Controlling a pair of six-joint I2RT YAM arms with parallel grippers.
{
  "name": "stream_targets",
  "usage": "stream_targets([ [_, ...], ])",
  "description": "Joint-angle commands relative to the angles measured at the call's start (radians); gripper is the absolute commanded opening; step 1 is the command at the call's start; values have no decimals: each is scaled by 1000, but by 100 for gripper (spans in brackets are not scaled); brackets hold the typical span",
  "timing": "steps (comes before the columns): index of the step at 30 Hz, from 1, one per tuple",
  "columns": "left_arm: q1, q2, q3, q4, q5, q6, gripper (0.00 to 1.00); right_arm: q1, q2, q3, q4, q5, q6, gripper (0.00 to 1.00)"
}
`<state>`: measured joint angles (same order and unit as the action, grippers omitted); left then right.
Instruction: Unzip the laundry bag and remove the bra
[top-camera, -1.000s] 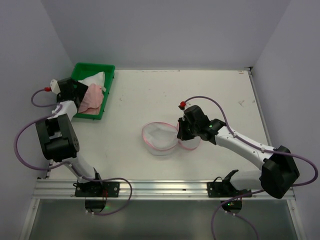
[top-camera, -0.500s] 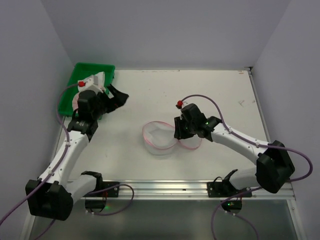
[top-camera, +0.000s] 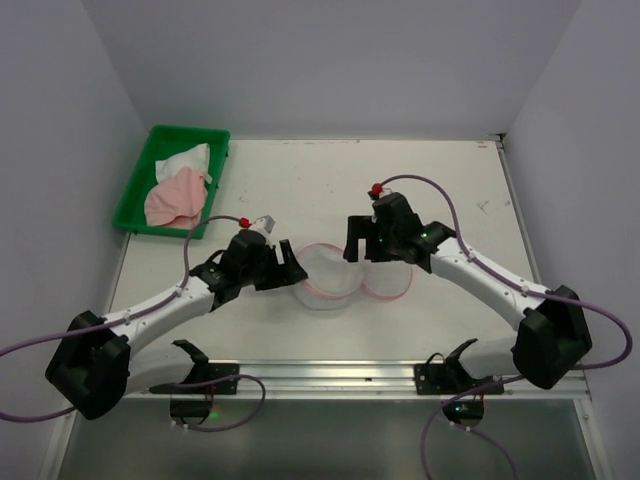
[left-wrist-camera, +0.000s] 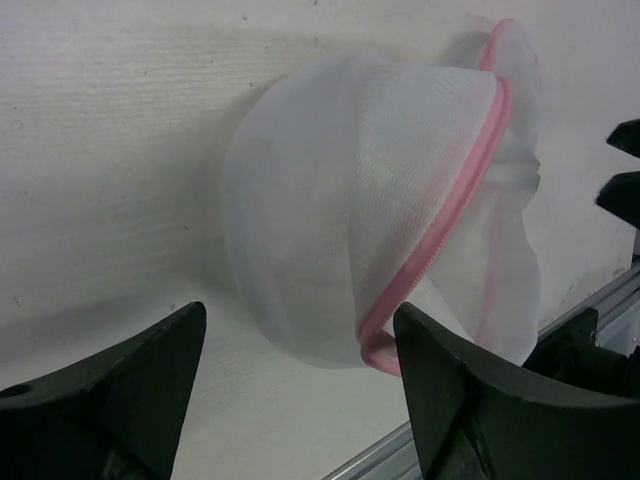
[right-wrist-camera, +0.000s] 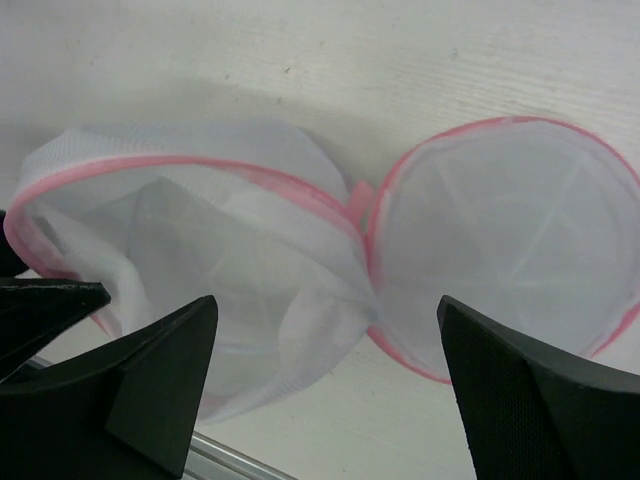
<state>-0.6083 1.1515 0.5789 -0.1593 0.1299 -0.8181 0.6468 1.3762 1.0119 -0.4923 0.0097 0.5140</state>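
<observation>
view of the table late in the task. the laundry bag lies at the centre near the front edge, unzipped, with its round lid folded flat to the right and joined only at the hinge. both wrist views show bare mesh inside the bag and no garment. a pink garment, judged to be the bra, lies with a white cloth in the green tray, well apart at far left.

the left gripper stands just beside the bag's left wall, jaws spread wide and empty. the right gripper hangs over the hinge, also wide and holding nothing. in the left wrist view the pink zip trim runs diagonally across the domed mesh, ahead of the gripper.

the step in hand appears to be a check or tidy of the emptied bag. it is best done by closing on the stiffer trim, not the slack mesh, while the right gripper steadies the lid so the light bag does not slide.

compared with half a second earlier, the left arm has swung from the tray's near corner to the bag. the right gripper has lifted off the hinge, so the whole lid now shows.
</observation>
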Motion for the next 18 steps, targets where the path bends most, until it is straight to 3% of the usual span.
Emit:
stream_targets([
  [1, -21, 25, 16, 78, -123, -67, 75, -93, -115, -96, -31, 21, 124, 93],
  [7, -19, 88, 12, 93, -245, -101, 49, -318, -206, -312, 0, -97, 238, 90],
  [8, -21, 91, 16, 90, -259, -101, 40, -353, -210, -332, 18, -123, 242, 89],
  [11, -19, 76, 13, 41, -343, -118, 27, -374, -209, -380, 98, -217, 265, 87],
  [14, -18, 24, 12, -51, -441, -130, 19, -374, -200, -418, 187, -275, 316, 84],
  [18, -18, -55, 13, -144, -513, -141, 17, -372, -171, -464, 283, -320, 359, 82],
])
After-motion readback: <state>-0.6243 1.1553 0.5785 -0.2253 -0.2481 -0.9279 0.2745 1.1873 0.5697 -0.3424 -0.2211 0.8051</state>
